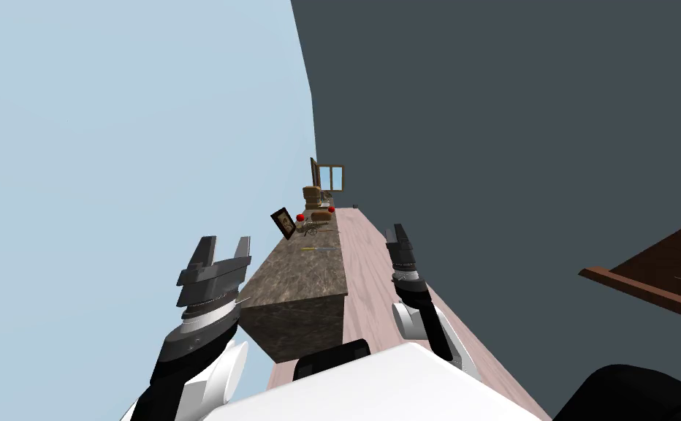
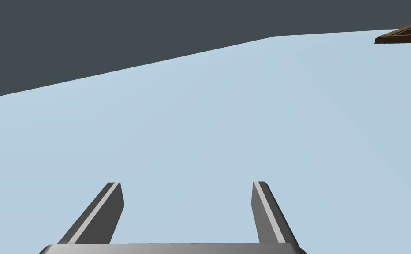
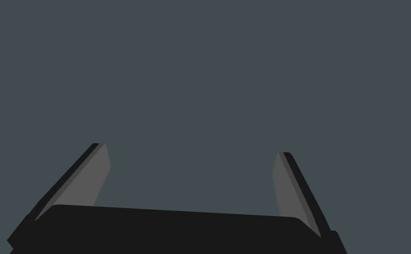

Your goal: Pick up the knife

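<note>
**Entry: approach stage, nothing yet grasped.**

- **Left gripper**: fingers set apart, nothing between them. It is held up beside the near corner of the counter and faces a pale blue wall.
- **Right gripper**: fingers likewise apart and empty. It is held over the strip of pale wood floor on the counter's other side and faces a dark grey wall.
- **Counter**: long, with a mottled brown stone top. It lies between the two grippers and runs away ahead of them.
- **Knife**: a thin item with a yellowish handle and a grey blade, lying flat and crosswise on the counter top. It is ahead of both grippers, nearer the right one, and touched by neither.
- **Beyond the knife, farther from both hands:** a small cluster of thin utensils, too small to be told apart; a tilted picture frame; two red fruits; a brown loaf.

**Step in hand (judged):** reach not begun; the grasp is wholly outstanding.

**Next move (judged):** one open gripper is to be carried forward and lowered over the knife. The fingers are to be turned across the handle, since a low, flat item leaves little for them to close on.

**Brands, labels, writing:** none legible; the content of the picture frame cannot be made out.
</note>
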